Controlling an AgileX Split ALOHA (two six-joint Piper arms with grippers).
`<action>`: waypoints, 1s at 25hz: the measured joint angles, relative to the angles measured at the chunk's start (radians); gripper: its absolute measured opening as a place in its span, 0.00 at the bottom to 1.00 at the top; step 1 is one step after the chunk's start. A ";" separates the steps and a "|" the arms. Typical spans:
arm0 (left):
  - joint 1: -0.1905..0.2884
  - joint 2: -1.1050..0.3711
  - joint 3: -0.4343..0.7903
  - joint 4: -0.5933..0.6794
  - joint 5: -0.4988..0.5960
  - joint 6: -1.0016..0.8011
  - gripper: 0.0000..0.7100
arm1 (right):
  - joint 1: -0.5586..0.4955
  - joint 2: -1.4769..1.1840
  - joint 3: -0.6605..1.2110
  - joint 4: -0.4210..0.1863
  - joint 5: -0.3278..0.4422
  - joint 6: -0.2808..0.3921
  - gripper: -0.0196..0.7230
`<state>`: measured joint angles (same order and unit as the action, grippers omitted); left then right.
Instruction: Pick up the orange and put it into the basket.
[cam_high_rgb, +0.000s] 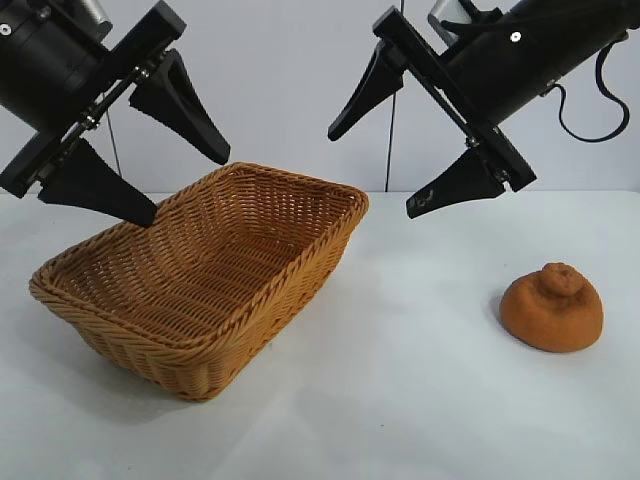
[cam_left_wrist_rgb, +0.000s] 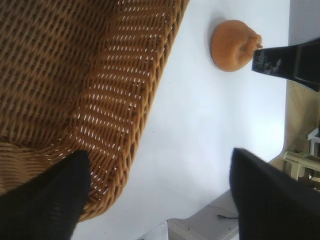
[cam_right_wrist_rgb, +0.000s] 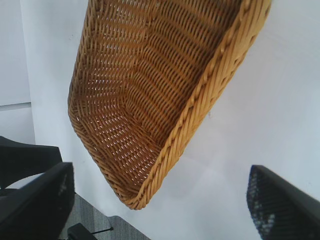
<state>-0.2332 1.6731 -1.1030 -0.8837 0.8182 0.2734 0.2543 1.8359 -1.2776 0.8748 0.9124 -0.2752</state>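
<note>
Orange (cam_high_rgb: 553, 306) sits on the white table (cam_high_rgb: 400, 400) at far right, well apart from everything, nothing touching it. Going left to right: left gripper (cam_high_rgb: 145, 175) hangs above the basket's (cam_high_rgb: 200, 280) left end, fingers spread wide, lower fingertip (cam_high_rgb: 130, 208) just over the far rim, holding nothing. Basket lies diagonal on the table's left half, empty. Bare table between its right rim and the orange. Right gripper (cam_high_rgb: 378, 172) hovers above that gap, jaws wide, empty, high off the table. Both arms cut off at the top edge of the exterior view. In the left wrist view a right fingertip (cam_left_wrist_rgb: 280, 62) overlaps the orange's (cam_left_wrist_rgb: 231, 45) edge.
</note>
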 joint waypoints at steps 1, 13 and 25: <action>0.000 0.000 0.000 0.000 0.000 0.000 0.77 | 0.000 0.000 0.000 0.000 0.000 0.000 0.89; 0.000 0.000 0.000 0.000 0.000 0.000 0.77 | 0.000 0.000 0.000 0.000 0.000 0.000 0.89; 0.000 0.000 0.000 0.000 -0.013 0.000 0.77 | 0.000 0.000 0.000 0.000 -0.005 0.000 0.89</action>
<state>-0.2332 1.6731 -1.1030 -0.8837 0.8056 0.2734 0.2543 1.8359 -1.2776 0.8748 0.9075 -0.2752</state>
